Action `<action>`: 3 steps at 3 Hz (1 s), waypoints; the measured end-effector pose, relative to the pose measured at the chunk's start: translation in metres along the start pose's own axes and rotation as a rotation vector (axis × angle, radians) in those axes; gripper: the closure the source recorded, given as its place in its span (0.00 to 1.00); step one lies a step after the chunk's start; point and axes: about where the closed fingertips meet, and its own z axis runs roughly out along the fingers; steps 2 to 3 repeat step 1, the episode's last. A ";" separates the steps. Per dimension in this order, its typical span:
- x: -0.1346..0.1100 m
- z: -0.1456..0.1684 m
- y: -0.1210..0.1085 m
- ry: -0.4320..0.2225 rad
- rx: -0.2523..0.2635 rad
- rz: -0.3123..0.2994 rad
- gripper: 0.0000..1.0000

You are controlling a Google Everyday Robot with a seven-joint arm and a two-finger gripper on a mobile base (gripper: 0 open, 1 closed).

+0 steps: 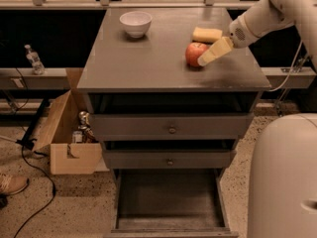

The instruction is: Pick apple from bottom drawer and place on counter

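The red apple [194,53] rests on the counter [148,58], right of centre and just in front of a yellow sponge. My gripper [202,58] comes in from the upper right. Its pale finger [214,52] lies against the apple's right side, with the tip low on the apple. The jaws look open and the apple sits on the counter by itself. The bottom drawer [168,202] is pulled out below and its box is bare inside.
A white bowl [135,23] stands at the back left of the counter and the yellow sponge [207,33] at the back right. The two upper drawers are shut. A cardboard box [67,133] sits on the floor to the left. My white base [282,182] fills the lower right.
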 end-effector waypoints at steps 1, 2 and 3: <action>0.036 -0.044 -0.011 -0.079 0.003 0.055 0.00; 0.036 -0.044 -0.011 -0.079 0.003 0.055 0.00; 0.036 -0.044 -0.011 -0.079 0.003 0.055 0.00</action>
